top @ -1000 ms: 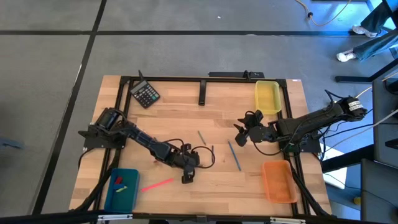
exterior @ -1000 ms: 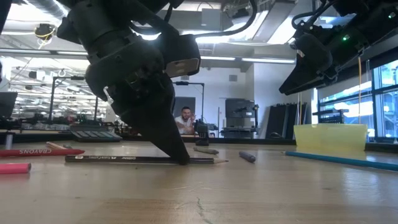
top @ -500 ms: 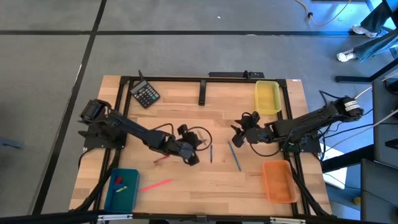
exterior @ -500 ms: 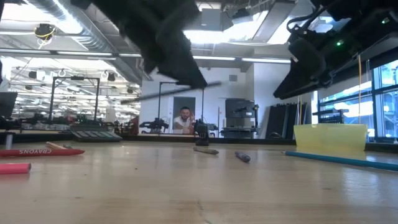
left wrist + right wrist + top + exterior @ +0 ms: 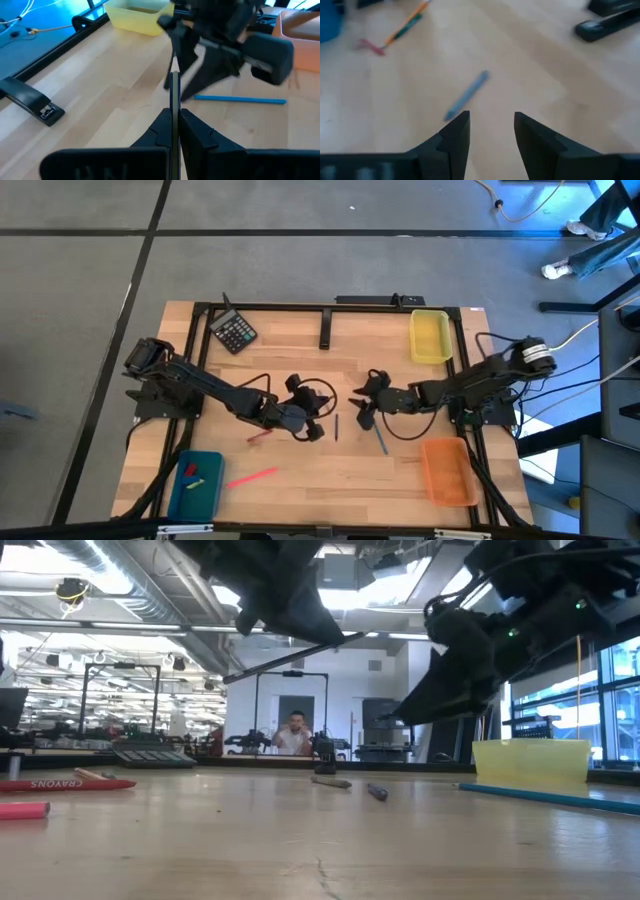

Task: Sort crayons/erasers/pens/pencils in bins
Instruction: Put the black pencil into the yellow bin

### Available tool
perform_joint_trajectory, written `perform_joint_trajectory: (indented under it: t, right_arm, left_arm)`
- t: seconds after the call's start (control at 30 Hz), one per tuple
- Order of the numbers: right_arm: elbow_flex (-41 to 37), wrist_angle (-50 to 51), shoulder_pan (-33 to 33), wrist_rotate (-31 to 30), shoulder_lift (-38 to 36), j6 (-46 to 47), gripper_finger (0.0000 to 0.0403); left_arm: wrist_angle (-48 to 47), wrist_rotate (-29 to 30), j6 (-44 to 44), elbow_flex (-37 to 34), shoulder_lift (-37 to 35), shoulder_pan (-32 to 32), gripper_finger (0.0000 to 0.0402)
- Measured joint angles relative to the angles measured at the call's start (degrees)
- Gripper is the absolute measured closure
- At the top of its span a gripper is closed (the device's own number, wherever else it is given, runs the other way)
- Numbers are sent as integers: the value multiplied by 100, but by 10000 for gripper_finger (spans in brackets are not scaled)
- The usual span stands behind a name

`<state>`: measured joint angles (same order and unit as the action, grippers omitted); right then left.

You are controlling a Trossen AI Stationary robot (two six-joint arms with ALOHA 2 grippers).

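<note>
My left gripper is shut on a dark pencil above the table's middle. My right gripper is open and empty just to its right, above the table; it shows close ahead in the left wrist view. A blue stick lies flat below the right gripper. A slim blue-grey stick lies ahead of the right fingers. A pink crayon and a red crayon lie at the near left. The teal bin holds a red and a yellow-green eraser. My left gripper pinches the dark pencil's shaft between its two fingers. The pencil lies in the slit between them and sticks out past the tips. In the low view it is lifted clear of the table and tilted, one end higher.
The yellow bin stands at the far right, the orange bin at the near right. A black calculator sits at the far left and a black stapler at the far middle. An orange-green pencil lies farther off.
My left gripper has lifted the dark pencil off the table and carried it up and toward the far edge; the pencil lay flat and now hangs tilted. My right gripper has moved toward the table's left, close to the left gripper.
</note>
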<state>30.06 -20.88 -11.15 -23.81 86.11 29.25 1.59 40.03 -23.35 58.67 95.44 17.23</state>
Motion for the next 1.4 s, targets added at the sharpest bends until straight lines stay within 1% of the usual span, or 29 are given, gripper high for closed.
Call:
perform_joint_trajectory:
  t: [0.1, 0.33, 0.5, 0.63, 0.77, 1.07, 1.17, 1.4]
  right_arm:
    - [1, -528, 66, 348, 256, -214, 246]
    - [0, -1133, 201, 425, 470, -466, 246]
    - [2, -1757, 175, 692, 461, -840, 246]
    - [2, -2149, 102, 494, 432, -1166, 246]
    - [2, -2286, 18, 437, 376, -1390, 246]
    - [2, -3077, -236, 424, 371, -2055, 246]
    - [1, -3170, -266, 405, 369, -2181, 246]
    - [0, -3185, -290, 834, 369, -2378, 246]
  left_arm:
    - [68, 2, 46, 0, 0, 0, 388]
    - [224, 0, 223, 2, 0, 1, 388]
    - [447, -17, 493, 4, 0, 16, 388]
    - [616, -35, 743, 9, 0, 84, 388]
    - [618, -52, 770, 9, 0, 147, 388]
    - [690, -50, 905, 11, 0, 236, 388]
    - [703, -97, 1083, 11, 0, 238, 388]
    - [731, -227, 1201, 15, -2, 252, 388]
